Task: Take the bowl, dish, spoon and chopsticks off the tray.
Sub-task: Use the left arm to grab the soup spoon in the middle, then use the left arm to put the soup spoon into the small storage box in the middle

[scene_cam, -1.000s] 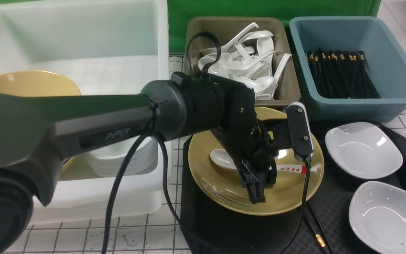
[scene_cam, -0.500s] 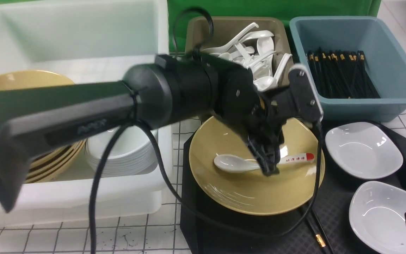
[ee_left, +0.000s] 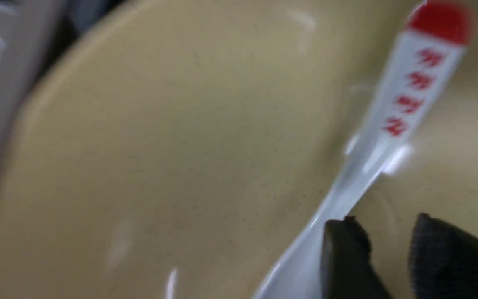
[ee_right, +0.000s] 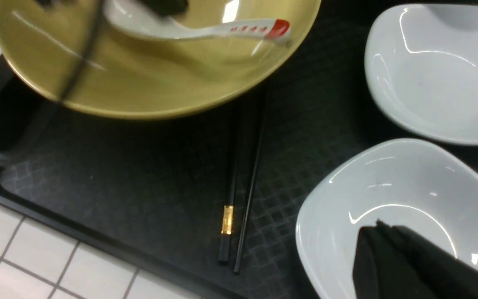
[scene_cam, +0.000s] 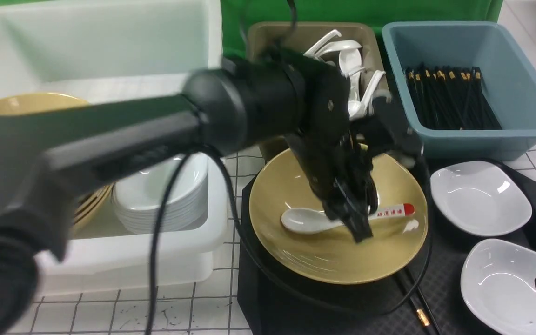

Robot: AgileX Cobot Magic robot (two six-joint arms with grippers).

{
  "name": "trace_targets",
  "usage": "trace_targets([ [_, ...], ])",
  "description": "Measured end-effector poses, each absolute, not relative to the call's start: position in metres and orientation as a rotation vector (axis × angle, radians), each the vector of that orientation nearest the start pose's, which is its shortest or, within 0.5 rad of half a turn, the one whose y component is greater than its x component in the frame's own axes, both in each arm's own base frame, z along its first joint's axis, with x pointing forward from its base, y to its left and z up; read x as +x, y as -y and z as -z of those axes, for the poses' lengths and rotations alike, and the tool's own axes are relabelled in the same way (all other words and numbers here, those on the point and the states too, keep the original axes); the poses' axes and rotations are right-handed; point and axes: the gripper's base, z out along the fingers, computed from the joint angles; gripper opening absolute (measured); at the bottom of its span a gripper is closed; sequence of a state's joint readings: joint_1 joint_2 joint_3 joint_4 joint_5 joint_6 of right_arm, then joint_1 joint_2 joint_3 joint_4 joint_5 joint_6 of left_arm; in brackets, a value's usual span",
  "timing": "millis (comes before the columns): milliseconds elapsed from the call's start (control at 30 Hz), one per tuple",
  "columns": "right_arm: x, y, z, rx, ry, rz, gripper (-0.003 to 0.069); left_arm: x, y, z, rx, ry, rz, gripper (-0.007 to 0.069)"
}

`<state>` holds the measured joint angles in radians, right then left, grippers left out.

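Nearest: found right gripper [ee_right: 388, 257] over a white dish [ee_right: 338, 207], tips looking pressed together, holding nothing. Noted chopsticks [ee_right: 227, 219] flat on the tray [ee_right: 139, 178] beside that gripper, far ends tucked under the bowl [scene_cam: 296, 251]. Further out, saw left gripper [scene_cam: 360, 232] down inside that bowl, tips narrowly spread, one at the spoon [scene_cam: 305, 219] neck, nothing pinched. Judged best to straddle the neck squarely before closing, then lift level toward olive bin [scene_cam: 305, 35] beyond the hand.
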<state>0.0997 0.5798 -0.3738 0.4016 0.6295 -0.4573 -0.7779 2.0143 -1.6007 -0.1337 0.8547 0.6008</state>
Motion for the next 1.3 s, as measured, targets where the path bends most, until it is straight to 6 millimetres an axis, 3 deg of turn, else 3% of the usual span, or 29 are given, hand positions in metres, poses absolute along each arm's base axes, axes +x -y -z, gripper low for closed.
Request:
trace_targets([
  [100,0.101,-0.031,-0.244,-0.377,-2.238,-0.250,0.0037,0.309,0.317,-0.197,1.719,-2.172,0.196,0.0335],
  [200,0.101,-0.031,-0.244,-0.377,-2.237,-0.249,0.0037,0.313,0.320,-0.189,1.719,-2.145,0.188,0.0360],
  [300,0.101,-0.031,-0.245,-0.377,-2.236,-0.249,0.0038,0.315,0.322,-0.187,1.706,-2.123,0.184,0.0271],
  [400,0.101,-0.031,-0.245,-0.377,-2.234,-0.249,0.0040,0.317,0.323,-0.191,1.694,-2.112,0.185,0.0083],
  [433,0.101,-0.031,-0.245,-0.377,-2.234,-0.249,0.0040,0.316,0.323,-0.192,1.691,-2.115,0.187,0.0075],
  [567,0.101,-0.031,-0.245,-0.377,-2.233,-0.249,0.0041,0.317,0.324,-0.232,1.569,-2.098,0.224,0.0046],
  [700,0.102,-0.031,-0.245,-0.375,-2.229,-0.247,0.0043,0.328,0.321,-0.295,1.384,-1.941,0.248,0.0016],
  [733,0.102,-0.031,-0.245,-0.374,-2.226,-0.246,0.0043,0.337,0.319,-0.314,1.286,-1.853,0.251,0.0008],
  [800,0.102,-0.031,-0.245,-0.373,-2.225,-0.245,0.0043,0.348,0.314,-0.326,1.198,-1.794,0.249,0.0006],
  [833,0.102,-0.031,-0.245,-0.372,-2.224,-0.245,0.0044,0.368,0.305,-0.334,1.046,-1.713,0.247,0.0006],
  [867,0.102,-0.031,-0.245,-0.372,-2.223,-0.245,0.0044,0.376,0.303,-0.335,0.991,-1.685,0.247,0.0009],
  [900,0.102,-0.031,-0.245,-0.372,-2.223,-0.244,0.0044,0.392,0.297,-0.327,0.914,-1.672,0.244,0.0022],
  [933,0.102,-0.031,-0.245,-0.372,-2.223,-0.244,0.0046,0.395,0.296,-0.326,0.903,-1.670,0.244,0.0022],
  [1033,0.102,-0.031,-0.246,-0.371,-2.222,-0.244,0.0047,0.425,0.288,-0.286,0.837,-1.703,0.214,0.0099],
  [1133,0.102,-0.031,-0.246,-0.371,-2.222,-0.244,0.0046,0.436,0.283,-0.245,0.885,-1.836,0.200,0.0268],
  [1200,0.102,-0.031,-0.246,-0.371,-2.222,-0.244,0.0048,0.430,0.281,-0.245,0.929,-1.914,0.214,0.0375],
  [1300,0.102,-0.031,-0.246,-0.371,-2.222,-0.244,0.0048,0.421,0.278,-0.261,0.940,-2.002,0.255,0.0428],
])
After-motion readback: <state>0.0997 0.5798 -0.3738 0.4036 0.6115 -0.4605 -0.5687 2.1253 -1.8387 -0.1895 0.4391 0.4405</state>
